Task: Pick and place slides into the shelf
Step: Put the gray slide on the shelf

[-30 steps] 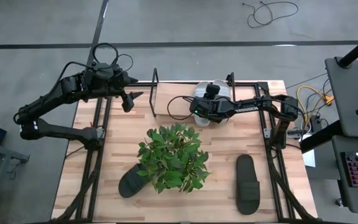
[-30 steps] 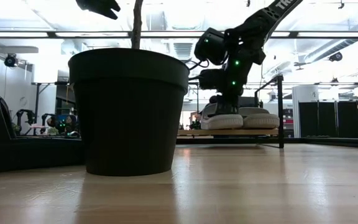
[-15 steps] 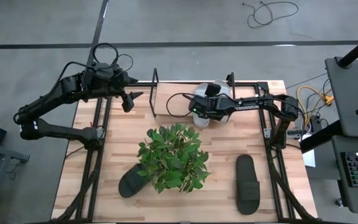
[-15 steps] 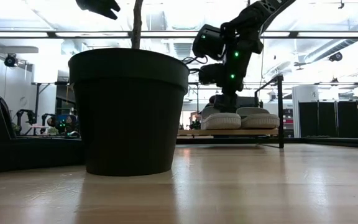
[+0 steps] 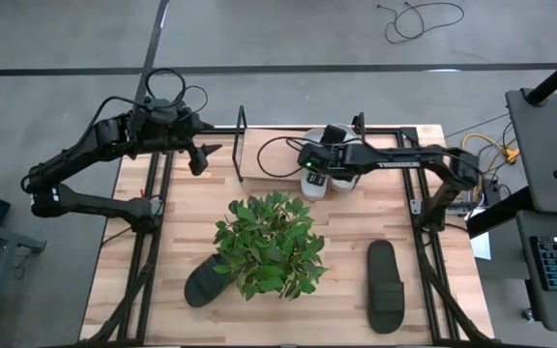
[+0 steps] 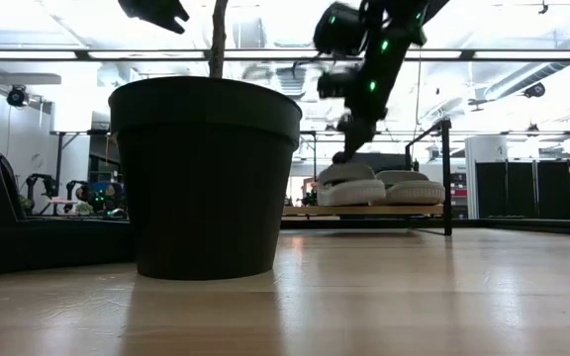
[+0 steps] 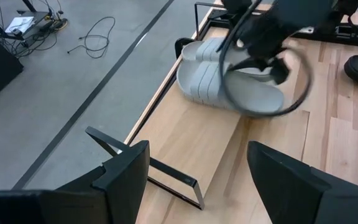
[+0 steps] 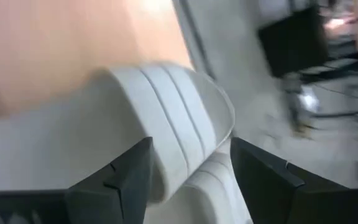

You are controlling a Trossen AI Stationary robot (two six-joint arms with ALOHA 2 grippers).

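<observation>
Since the earlier frames, the right gripper [image 6: 349, 148] has released the grey slide and risen clear of it; in the low view it now hangs above the strap, with its jaws apart and nothing between them. The right wrist view confirms this: the two dark fingers [image 8: 123, 180] stand spread on either side of the ribbed grey strap [image 8: 179, 118] without touching it.

Both grey slides [image 5: 341, 155] lie side by side on the shelf [image 5: 241, 145], at its right end near the right upright loop. In the low view they rest level on the wooden board, heels facing the camera. This placement leaves the left part of the shelf free, which is judged to be room for the remaining pair.

The left gripper [image 5: 201, 155] waits to the left of the shelf, jaws spread and empty. Its wrist view looks along the shelf toward the grey slides [image 7: 229, 81] and the right arm's cable loop.

Two black slides remain on the table [image 5: 356, 222]. One [image 5: 385, 285] lies in the open at the front right. The other [image 5: 204, 280] lies at the front left, partly under the leaves of the plant [image 5: 271, 244], which stands in the table's centre.

Judged progress: half done. The next pick must avoid the foliage if the left black slide is chosen.
</observation>
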